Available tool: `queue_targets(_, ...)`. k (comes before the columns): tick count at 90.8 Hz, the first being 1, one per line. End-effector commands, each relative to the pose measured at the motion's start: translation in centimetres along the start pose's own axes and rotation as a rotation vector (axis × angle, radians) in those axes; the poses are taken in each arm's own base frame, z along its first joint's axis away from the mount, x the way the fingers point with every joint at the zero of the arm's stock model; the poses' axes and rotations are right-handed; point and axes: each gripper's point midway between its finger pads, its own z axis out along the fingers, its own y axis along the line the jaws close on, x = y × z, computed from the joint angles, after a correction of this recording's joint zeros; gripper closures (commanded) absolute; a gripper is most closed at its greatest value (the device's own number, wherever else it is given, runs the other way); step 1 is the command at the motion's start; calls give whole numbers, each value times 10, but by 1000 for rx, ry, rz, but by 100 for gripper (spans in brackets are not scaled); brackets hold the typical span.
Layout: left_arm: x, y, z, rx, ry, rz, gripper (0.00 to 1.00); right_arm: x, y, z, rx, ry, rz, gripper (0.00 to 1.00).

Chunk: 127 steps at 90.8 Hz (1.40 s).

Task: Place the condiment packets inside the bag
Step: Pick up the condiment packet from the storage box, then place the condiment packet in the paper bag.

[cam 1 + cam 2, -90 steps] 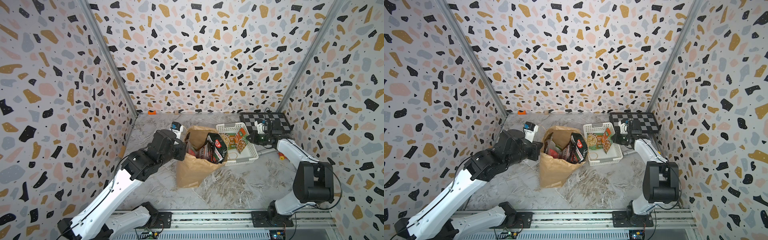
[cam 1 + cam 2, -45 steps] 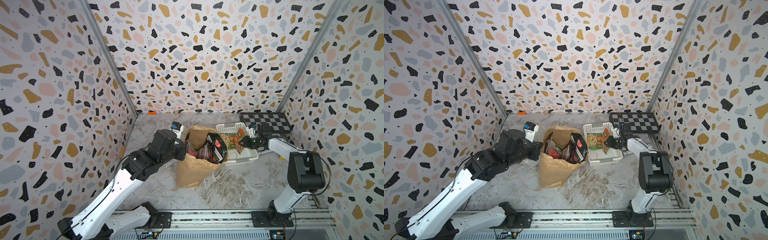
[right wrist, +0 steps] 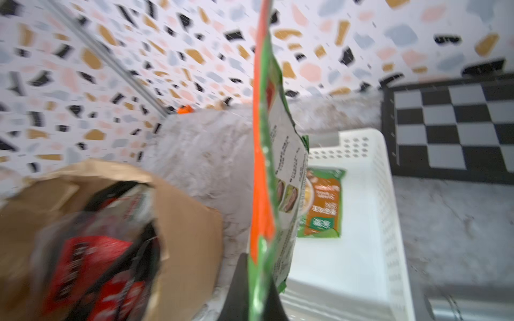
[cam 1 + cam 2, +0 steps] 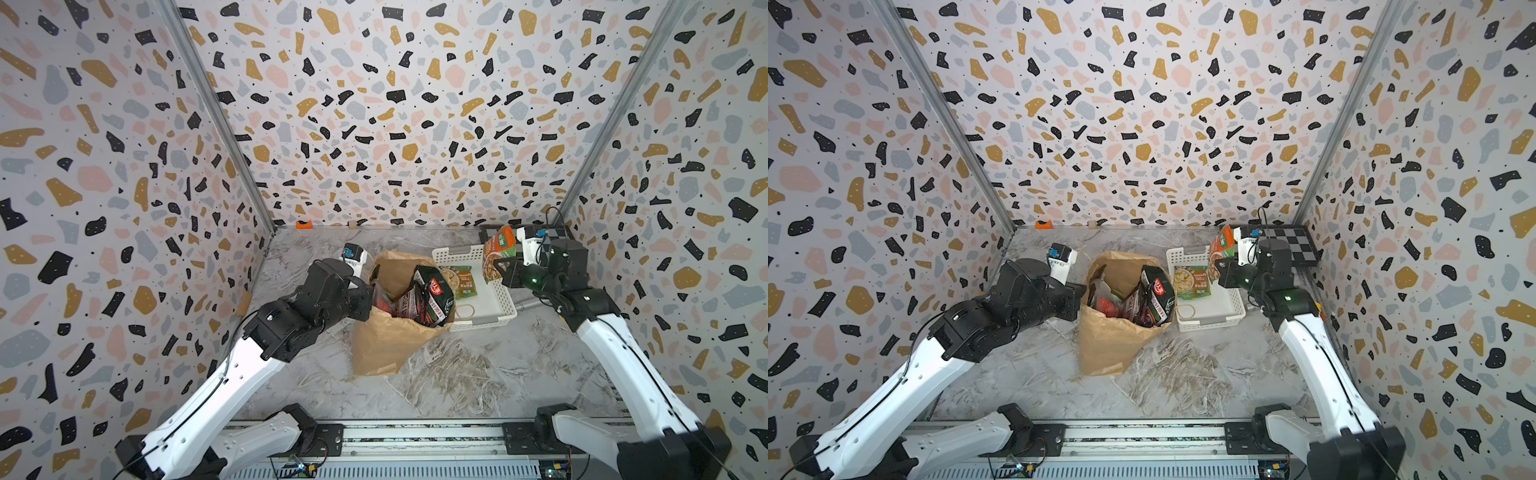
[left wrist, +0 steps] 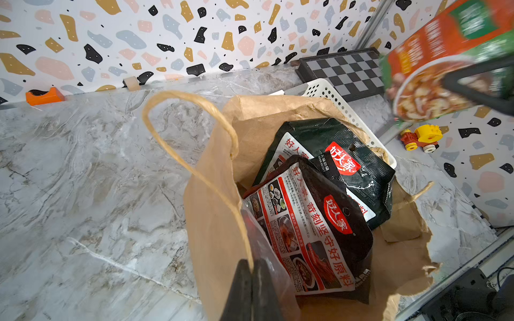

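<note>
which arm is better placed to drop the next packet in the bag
Right. The right fingers grip the orange-green packet, raised above the basket next to the bag. The left fingers are shut on the bag's rim, steadying it.

On the front black-and-white packet (image 5: 306, 230) in the bag (image 5: 214, 211), a red logo reads 好人家, with 苛刻坚守好原料 in red along its white panel. The rear packet (image 5: 347, 150) carries the same logo, and 好人家 again in red. The print on the green-orange packet (image 5: 434, 52) is too blurred to read.
</note>
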Motion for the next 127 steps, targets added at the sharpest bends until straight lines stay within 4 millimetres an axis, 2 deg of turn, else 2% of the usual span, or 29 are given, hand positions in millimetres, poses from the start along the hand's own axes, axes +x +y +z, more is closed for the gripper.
queue_targets(1,-4,-3,2,16,-27,-5,100,-4,57,-27,-170,-30,44,100)
queue_targets(12,-8,-21,0,125,-50,-26,100,-2,120,-36,-395,-13,84,100)
queue_targets(21,-11,-35,-1,205,-64,-52,100,7,159,-25,-517,23,114,100)
queue_targets(30,-11,-38,0,222,-58,-58,100,12,189,-11,-583,32,99,100)
queue_targets(55,-9,-34,-1,199,-67,-52,100,25,241,24,-690,102,73,100)
queue_targets(63,-9,-31,0,185,-66,-47,100,38,253,37,-729,142,111,100)
queue_targets(82,-9,-24,-2,148,-68,-39,100,73,244,75,-630,205,186,100)
queue_targets(99,-9,-23,-2,138,-70,-31,100,98,244,86,-620,308,206,100)
queue_targets(113,-7,-22,0,133,-62,-29,100,104,226,79,-523,318,141,72)
queue_targets(117,-7,-22,0,131,-60,-28,100,98,223,73,-505,296,105,63)
queue_targets(121,-7,-22,0,131,-58,-29,100,98,213,66,-450,305,68,55)
queue_targets(127,-6,-21,0,129,-57,-31,100,87,196,56,-356,265,-4,44)
